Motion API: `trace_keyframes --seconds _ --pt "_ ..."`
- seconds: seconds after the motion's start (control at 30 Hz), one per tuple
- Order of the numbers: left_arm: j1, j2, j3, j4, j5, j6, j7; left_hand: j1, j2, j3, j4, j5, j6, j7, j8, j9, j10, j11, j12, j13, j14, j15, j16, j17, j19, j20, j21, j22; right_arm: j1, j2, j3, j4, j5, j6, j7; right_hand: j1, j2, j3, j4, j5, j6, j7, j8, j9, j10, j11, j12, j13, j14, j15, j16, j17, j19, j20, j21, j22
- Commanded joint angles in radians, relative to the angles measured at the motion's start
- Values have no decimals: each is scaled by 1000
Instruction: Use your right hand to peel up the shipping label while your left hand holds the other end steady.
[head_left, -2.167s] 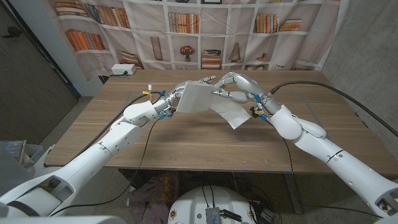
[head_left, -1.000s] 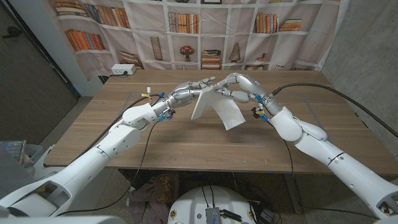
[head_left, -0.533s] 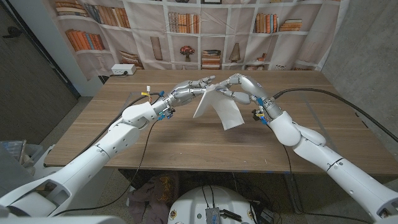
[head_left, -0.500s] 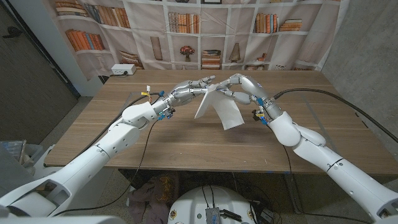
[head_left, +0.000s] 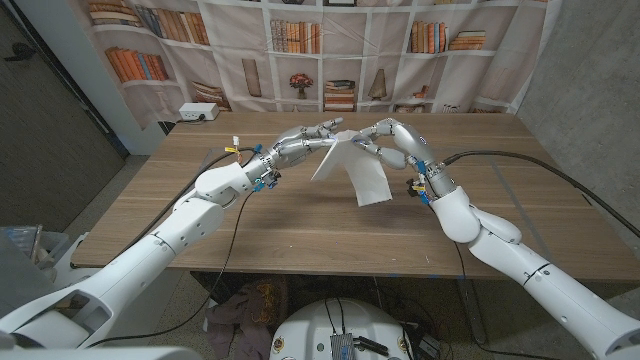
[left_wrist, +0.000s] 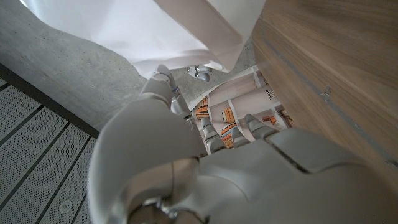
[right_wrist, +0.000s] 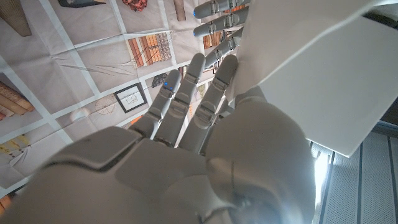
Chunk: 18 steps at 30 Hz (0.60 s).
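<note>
While the big wooden table (head_left: 300, 215) sits in front of a curtain printed with bookshelves (head_left: 300, 50), two white robot arms reach in over it and meet near the middle. The left arm (head_left: 180, 225) comes from one near corner and the right arm (head_left: 510, 255) comes from the other, each with a dark cable running along it.

Between the two hands hangs the shipping label (head_left: 352, 172), a white sheet lifted up off the wood. It bends over like a little tent: one part slopes down toward the left hand's side, and the other part curls down toward the right arm. Its low edges hang well above the table.

The left hand (head_left: 300, 146) holds the top edge of the sheet from its side, with its fingers (head_left: 325, 130) stretched out along the paper. From the left wrist, the white sheet (left_wrist: 174, 31) spreads out just past that hand's fingertips.

The right hand (head_left: 385, 140) pinches the same top edge from the other side, fingers curled onto the paper. From the right wrist, the sheet (right_wrist: 323, 81) lies against its fingers (right_wrist: 217, 87).

A small white box (head_left: 198, 113) sits at the far edge of the table, well apart from the hands.
</note>
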Motion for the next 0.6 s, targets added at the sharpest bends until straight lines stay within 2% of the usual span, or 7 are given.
trace_keyframes --seconds 0.03,0.13,0.2,0.43,0.6 --pt "-12 -5 -1 5 3 -3 7 -1 10 9 3 6 2 19 8 47 -4 13 -1 3 -18 -16 4 3 -4 9 5 2 -14 27 -17 13 -49 -33 -118 5 -6 3 -7 1 10 -1 0 2 9 0 -1 1 10 -120 5 4 2 -140 2 5" --pt "-15 -9 0 7 7 -6 12 -1 11 9 4 6 1 19 9 48 -4 13 -1 3 -18 -16 4 3 -4 8 4 2 -18 37 -21 19 -93 -48 -178 5 -5 3 -7 1 12 -1 1 0 11 0 -1 -1 11 -120 4 3 2 -140 3 5" --pt "-16 -10 2 6 3 2 11 -2 11 9 4 6 1 16 9 48 -3 13 -1 3 -19 -16 4 3 -4 9 4 3 -13 24 -30 23 -172 -64 -230 5 -5 3 -7 1 13 -1 1 0 11 0 -1 0 13 -120 5 4 2 -140 4 5" --pt "-27 -6 2 1 11 5 12 -4 13 10 7 7 1 18 13 49 -4 14 -1 3 -19 -16 4 3 -4 6 5 3 -4 22 -56 47 -192 -82 -305 5 -5 3 -7 1 12 -1 -1 -3 13 0 -1 -2 14 -120 4 4 0 -140 5 5" --pt "-28 -4 -1 -5 16 6 22 -6 13 11 8 7 3 18 15 49 -6 10 -2 4 -19 -16 4 3 -4 5 5 3 -4 19 -66 54 -164 -97 -321 6 -4 3 -7 1 11 -1 0 -2 13 0 -2 -2 14 -120 4 4 -3 -140 7 6"
